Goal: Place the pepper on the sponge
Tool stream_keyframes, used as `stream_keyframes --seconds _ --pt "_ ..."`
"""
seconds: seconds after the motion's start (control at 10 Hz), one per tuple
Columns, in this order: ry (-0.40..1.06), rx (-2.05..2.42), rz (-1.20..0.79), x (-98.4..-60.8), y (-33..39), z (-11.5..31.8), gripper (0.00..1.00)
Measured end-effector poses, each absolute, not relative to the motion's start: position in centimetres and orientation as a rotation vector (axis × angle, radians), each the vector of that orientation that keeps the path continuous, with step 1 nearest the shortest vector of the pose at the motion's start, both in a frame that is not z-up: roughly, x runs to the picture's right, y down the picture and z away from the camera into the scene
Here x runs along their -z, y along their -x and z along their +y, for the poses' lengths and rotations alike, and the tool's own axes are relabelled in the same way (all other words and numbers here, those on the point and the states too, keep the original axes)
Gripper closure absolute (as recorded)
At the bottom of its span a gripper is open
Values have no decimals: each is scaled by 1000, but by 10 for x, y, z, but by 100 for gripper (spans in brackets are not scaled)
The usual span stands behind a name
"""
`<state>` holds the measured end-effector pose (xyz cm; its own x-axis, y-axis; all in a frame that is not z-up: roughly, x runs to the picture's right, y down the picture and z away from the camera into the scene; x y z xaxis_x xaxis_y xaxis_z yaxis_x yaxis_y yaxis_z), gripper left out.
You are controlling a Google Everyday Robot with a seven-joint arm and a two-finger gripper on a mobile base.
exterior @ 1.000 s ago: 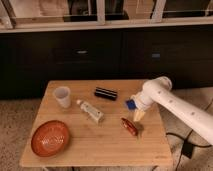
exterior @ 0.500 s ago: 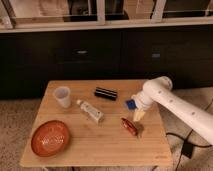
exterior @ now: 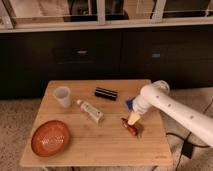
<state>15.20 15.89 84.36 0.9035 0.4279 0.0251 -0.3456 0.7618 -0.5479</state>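
Observation:
The dark-red pepper (exterior: pixel 129 127) lies on the wooden table (exterior: pixel 100 145) toward its right side. My gripper (exterior: pixel 133 119) hangs just above the pepper's upper end, at the end of the white arm (exterior: pixel 170 107) that reaches in from the right. Only a sliver of the blue sponge (exterior: pixel 129 104) shows, right behind the gripper and mostly hidden by the arm.
A white tube with a cap (exterior: pixel 91 111) lies mid-table, a black ridged bar (exterior: pixel 106 93) sits behind it, and a white cup (exterior: pixel 62 96) stands at the left. An orange-red plate (exterior: pixel 50 137) rests near the front left corner. Dark cabinets stand behind the table.

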Motion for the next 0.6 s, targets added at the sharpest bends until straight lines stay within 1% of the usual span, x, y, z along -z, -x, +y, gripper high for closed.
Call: stream_keyframes --seconds 0.3,0.6 --pt "566 -487 -143 -843 -126 179 20" --pt "580 -523 -103 -829 -109 204 20"
